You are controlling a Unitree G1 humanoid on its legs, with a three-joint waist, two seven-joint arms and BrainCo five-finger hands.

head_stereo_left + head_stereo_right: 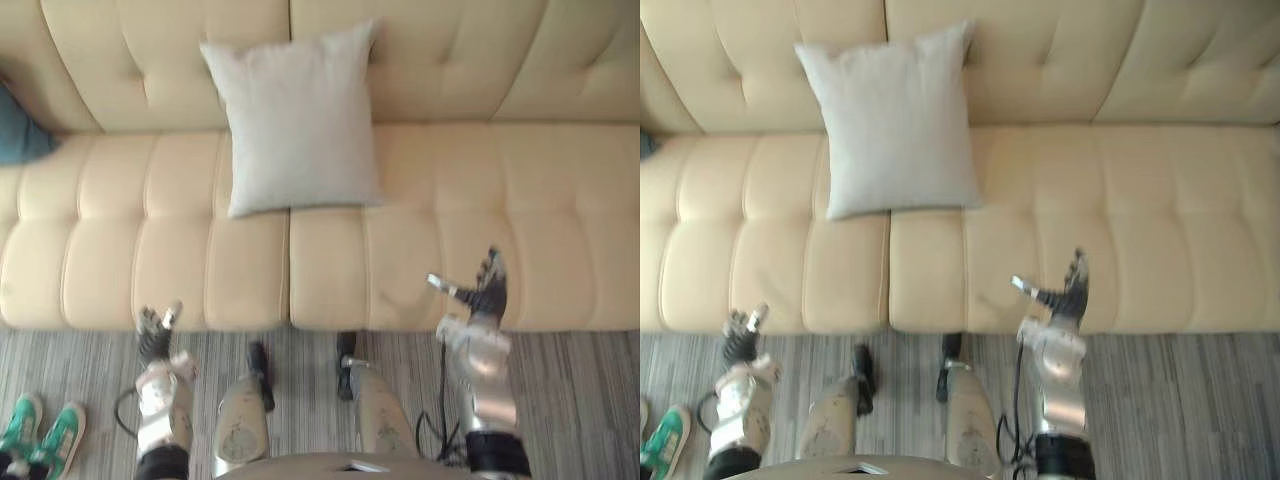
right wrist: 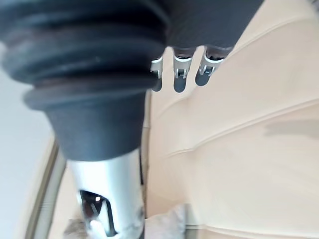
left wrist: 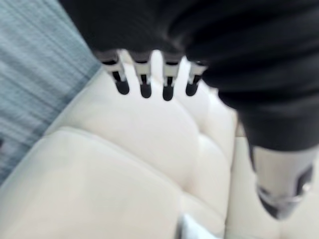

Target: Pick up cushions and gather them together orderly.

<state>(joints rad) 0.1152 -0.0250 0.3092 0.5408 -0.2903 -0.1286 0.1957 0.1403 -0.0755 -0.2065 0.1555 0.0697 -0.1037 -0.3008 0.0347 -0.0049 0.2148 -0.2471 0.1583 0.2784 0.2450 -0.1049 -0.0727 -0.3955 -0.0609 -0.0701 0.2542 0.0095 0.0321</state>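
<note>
Grey cushion: the pale grey square cushion (image 1: 295, 120) is leaning against the sofa's backrest. Its lower edge is sitting on the seat, straddling the seam between the 2 seat pads, and neither hand is touching it.
Blue cushion: a teal-blue cushion (image 1: 18, 130) is poking in at the far left end of the sofa, well apart from the grey one and mostly cut off by the picture's edge.
Sofa: the cream tufted sofa (image 1: 520, 200) is stretching across the whole width of the head views.
Left hand: the left hand (image 1: 153, 340) is hanging low by the front edge of the left seat pad, just above the floor. Its fingers (image 3: 144, 84) are reaching out straight in a row toward the seat padding, released and holding nothing.
Right hand: the right hand (image 1: 487, 295) is hovering higher, over the front part of the right seat pad and well apart from the grey cushion. Its fingers (image 2: 179, 74) are pointing toward the backrest with the thumb sticking out sideways toward the middle, released and gripping nothing.
Floor: a grey striped carpet (image 1: 580, 400) is running along the front of the sofa.
Shoes: a pair of green shoes (image 1: 45, 430) is sitting on the carpet at the far left, near the left arm.
</note>
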